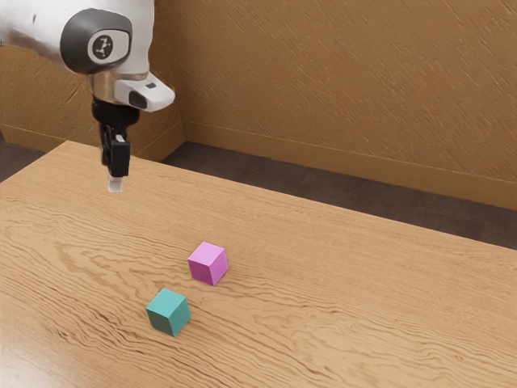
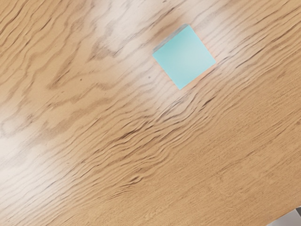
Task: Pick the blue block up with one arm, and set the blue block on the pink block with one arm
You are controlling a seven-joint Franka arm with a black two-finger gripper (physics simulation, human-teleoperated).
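The jaws hang in the air above the worktop (image 1: 363, 307), pointing straight down. They are seen edge-on in the exterior view, so I cannot tell whether they stand parted or closed. They sit under the white arm (image 1: 97, 40), which comes in from the exterior view's upper left, over the part of the worktop near its far edge. Both blocks lie on the wood, well apart from the jaws, nearer the camera and toward the exterior view's right of them. The blue block (image 1: 168, 311) (more a teal in this light) rests flat on the worktop, turned so that one corner faces the camera. The pink block (image 1: 208, 263) rests flat just beyond it and a little toward the exterior view's right, near it but not touching, with a strip of bare wood between the two. It is turned at much the same angle as its neighbour. Behind the worktop a grey floor (image 1: 339, 182) runs to a tan wall (image 1: 339, 73) with a skirting board along its foot. In the wrist view the blue block (image 2: 184, 57) is seen from above as a pale turquoise square, set at a slant to the wood grain, lying on the worktop (image 2: 117, 155). A soft pale sheen falls across the boards around it. A small pale grey tip of the jaws shows in the bottom right corner, well away from the block.
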